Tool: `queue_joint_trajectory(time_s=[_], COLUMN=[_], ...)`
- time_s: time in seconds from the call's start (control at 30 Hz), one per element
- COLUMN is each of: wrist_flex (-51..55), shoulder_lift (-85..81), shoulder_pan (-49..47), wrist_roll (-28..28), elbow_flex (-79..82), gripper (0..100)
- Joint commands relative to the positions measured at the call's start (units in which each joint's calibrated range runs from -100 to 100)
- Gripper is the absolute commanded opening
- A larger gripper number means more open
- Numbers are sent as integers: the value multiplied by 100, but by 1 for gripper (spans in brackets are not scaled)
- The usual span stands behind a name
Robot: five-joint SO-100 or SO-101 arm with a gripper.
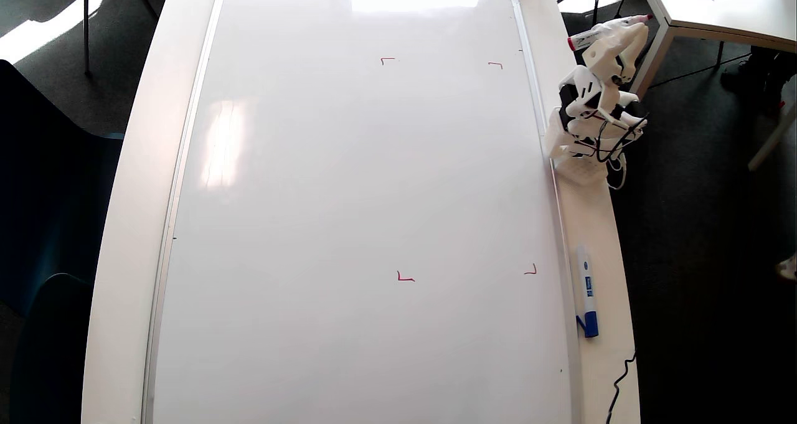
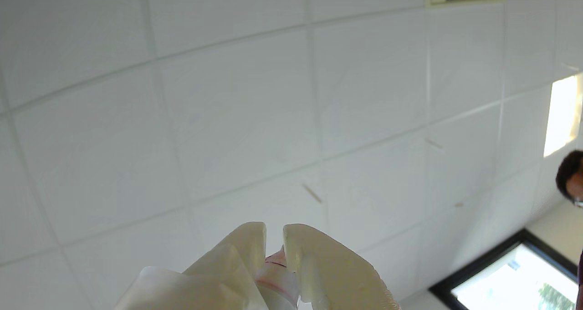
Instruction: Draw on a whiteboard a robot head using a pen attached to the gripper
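Observation:
The whiteboard [image 1: 361, 193] fills most of the overhead view and lies flat on a white table. It bears only small red corner marks [image 1: 405, 277] on its right half. No robot head is in view on it. The white arm [image 1: 591, 119] is folded up at the board's right edge. My gripper [image 1: 632, 33] sits off the board at the upper right, shut on the pen [image 1: 591, 37], a white marker with red ends. In the wrist view the camera faces the ceiling, and the gripper [image 2: 274, 237] clamps the pen [image 2: 275, 273] between its pale fingers.
A white marker with a blue cap [image 1: 586, 293] lies on the table strip right of the board. A black cable [image 1: 622, 380] trails off the lower right. Another white table [image 1: 716, 0] stands at the upper right. A person's head [image 2: 571, 178] shows at the wrist view's right edge.

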Motion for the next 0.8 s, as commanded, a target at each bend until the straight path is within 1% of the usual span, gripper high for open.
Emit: queue_joint_trajectory(time_s=[0.0,0.77], wrist_flex=[-84,-84], shoulder_lift=[41,50], shoulder_pan=[11,26], wrist_roll=[6,-10], elbow_flex=[28,28], gripper=[1,1])
